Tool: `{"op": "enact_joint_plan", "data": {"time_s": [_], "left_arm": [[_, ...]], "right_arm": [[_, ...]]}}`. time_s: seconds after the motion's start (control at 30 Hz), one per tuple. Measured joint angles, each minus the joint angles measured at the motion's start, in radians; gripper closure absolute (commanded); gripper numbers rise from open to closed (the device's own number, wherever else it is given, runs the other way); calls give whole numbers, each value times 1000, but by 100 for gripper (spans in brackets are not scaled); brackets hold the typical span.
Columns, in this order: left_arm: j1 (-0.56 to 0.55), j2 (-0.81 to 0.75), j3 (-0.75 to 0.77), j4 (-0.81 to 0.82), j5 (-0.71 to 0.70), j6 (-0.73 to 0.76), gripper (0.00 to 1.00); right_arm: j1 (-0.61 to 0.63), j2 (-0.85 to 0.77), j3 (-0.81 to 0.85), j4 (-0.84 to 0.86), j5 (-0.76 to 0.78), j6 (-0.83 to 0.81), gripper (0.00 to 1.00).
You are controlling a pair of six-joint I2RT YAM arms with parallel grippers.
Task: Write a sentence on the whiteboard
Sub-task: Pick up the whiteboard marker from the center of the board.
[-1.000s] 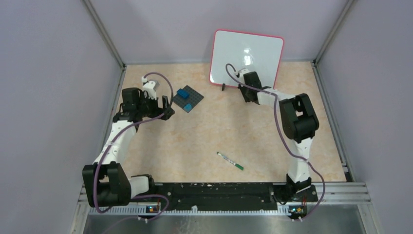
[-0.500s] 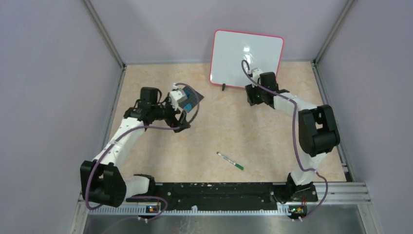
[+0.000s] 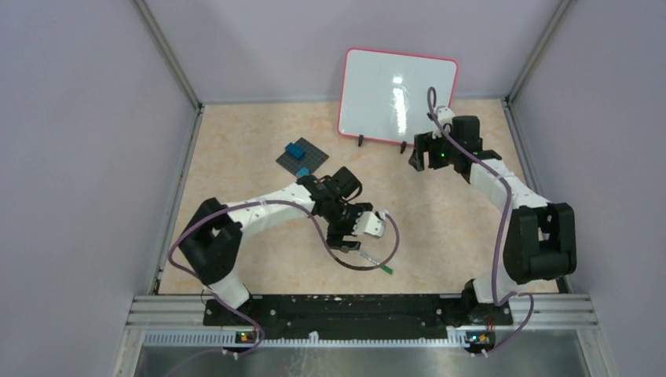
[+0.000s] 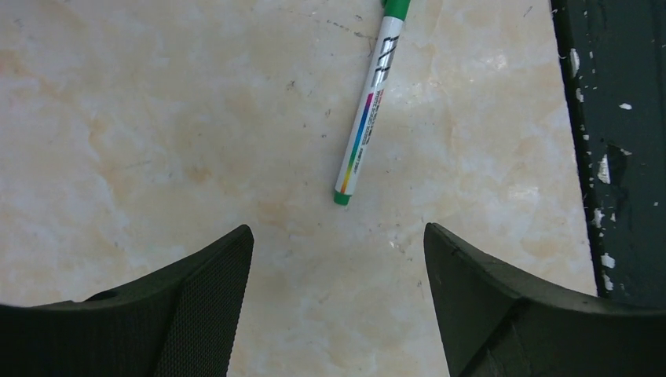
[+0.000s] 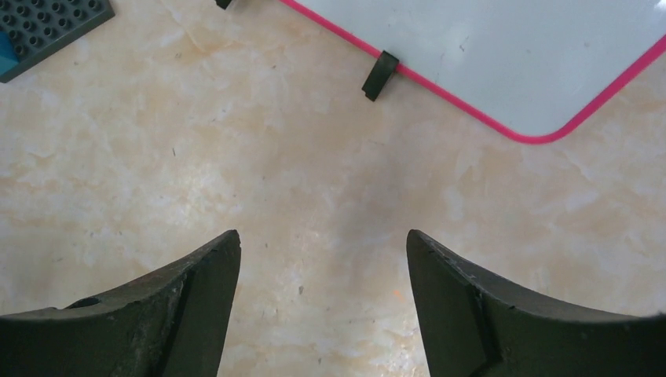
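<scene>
The whiteboard (image 3: 397,90), white with a thin pink rim and black feet, stands tilted at the back of the table; its lower corner (image 5: 503,55) shows in the right wrist view. A white marker with a green cap (image 3: 378,265) lies on the table near the front rail. My left gripper (image 3: 345,239) hangs just above it, open and empty, with the marker (image 4: 367,118) a little ahead of the fingertips (image 4: 236,243). My right gripper (image 3: 420,161) is open and empty over bare table, just in front of the board's lower right part.
A dark-grey plate (image 3: 302,157) carrying blue blocks (image 3: 296,149) lies left of the whiteboard, and its corner (image 5: 47,27) shows in the right wrist view. The black front rail (image 4: 620,141) runs close to the marker. Grey walls enclose the table.
The left arm has swung from beside the dark plate to the front middle, over the marker. The right gripper has moved right along the board's lower edge and opened.
</scene>
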Motion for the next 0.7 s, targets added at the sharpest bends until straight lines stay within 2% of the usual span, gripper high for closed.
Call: {"op": "enact_joint_plan", "data": {"time_s": [0.2, 0.5, 0.7], "left_arm": [[-94, 171, 97, -13, -85, 66, 38], [-192, 268, 130, -23, -141, 88, 51], [-210, 286, 147, -23, -161, 87, 78]], "right_arm": [[-84, -48, -7, -66, -69, 17, 27], [-121, -91, -10, -75, -103, 52, 27], [-121, -90, -10, -80, -118, 61, 31]]}}
